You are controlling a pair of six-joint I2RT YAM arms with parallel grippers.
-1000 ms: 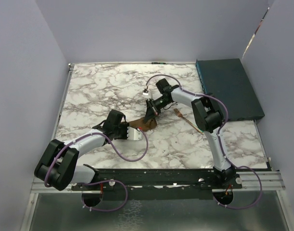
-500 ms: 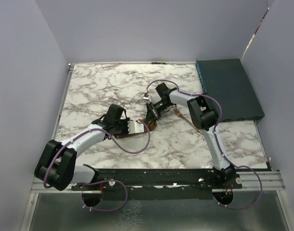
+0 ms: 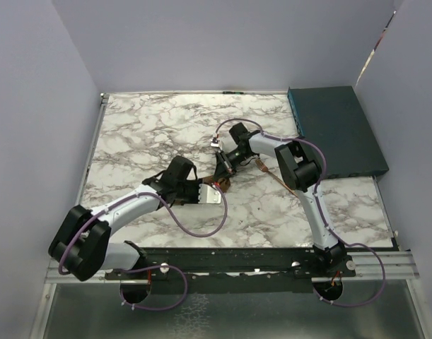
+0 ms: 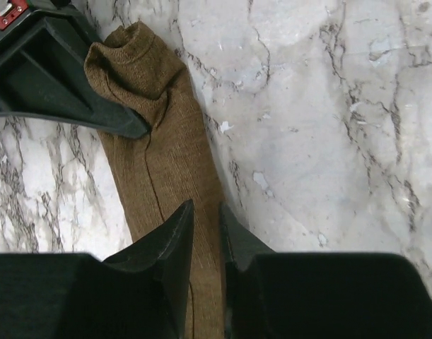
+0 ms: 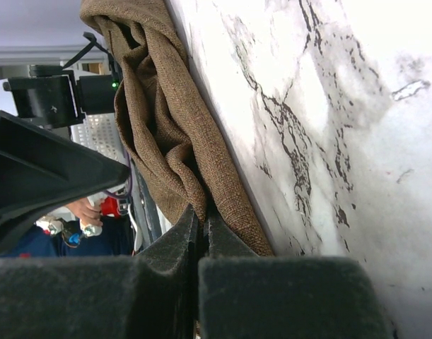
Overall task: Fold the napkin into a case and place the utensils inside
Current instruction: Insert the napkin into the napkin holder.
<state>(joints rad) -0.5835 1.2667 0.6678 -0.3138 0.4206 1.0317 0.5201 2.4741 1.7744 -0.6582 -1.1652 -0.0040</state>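
Napkin (image 4: 166, 162) was what I looked at first. It was brown and folded into a long thin strip, and it lay flat on the marble counter (image 3: 152, 134), near the middle, between the two arms.

The left end effector (image 4: 203, 208) was over the near end of the strip. Its jaws were only a little way apart, and I could see cloth through the gap. I could not tell if they touched it.

The right end effector (image 5: 200, 212) was at the far end. Its jaws were pressed together, with a fold of the napkin pinched between them.

The copper fork (image 3: 269, 171) lay on the counter just to the right of the napkin. A dark teal box (image 3: 336, 131) sat in the far right corner.
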